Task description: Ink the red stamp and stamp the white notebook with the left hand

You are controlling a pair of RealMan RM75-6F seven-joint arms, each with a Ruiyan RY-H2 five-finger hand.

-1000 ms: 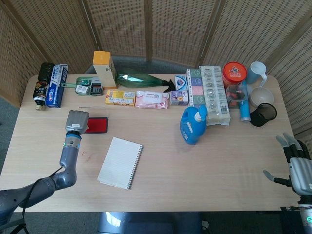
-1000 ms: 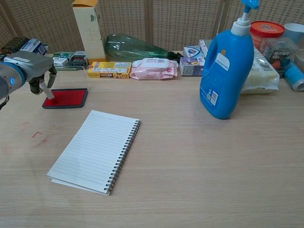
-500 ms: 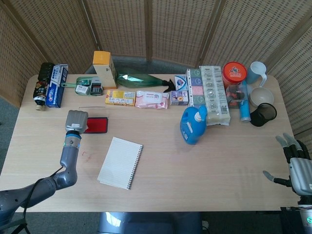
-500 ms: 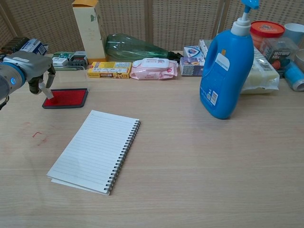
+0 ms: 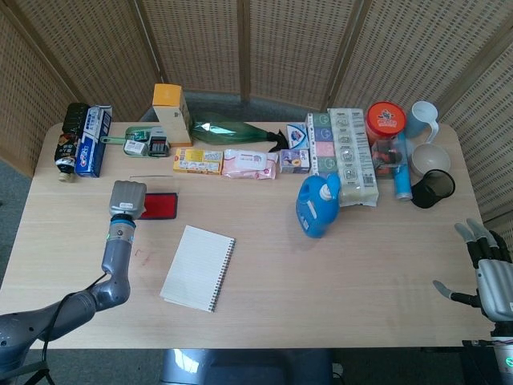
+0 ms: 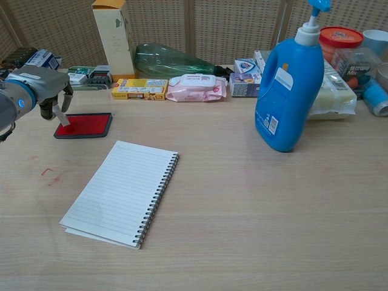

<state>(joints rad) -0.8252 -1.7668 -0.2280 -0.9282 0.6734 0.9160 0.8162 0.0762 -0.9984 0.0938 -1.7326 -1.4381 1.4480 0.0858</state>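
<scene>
At far left, the left hand (image 6: 42, 91) grips the red stamp (image 6: 59, 114), its tip touching the red ink pad (image 6: 85, 125); a tilted press could ink unevenly or drag the pad. The white notebook (image 6: 123, 190) lies near, right of it, on the surface (image 6: 254, 206). The pad's tray holds red ink. Far right, the right hand (image 5: 490, 269) rests with fingers spread, empty.

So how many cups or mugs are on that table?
3, all at the far right end: a light blue mug by the back edge, a white cup in front of it, and a black cup nearest. Others could hide behind the clutter.
</scene>
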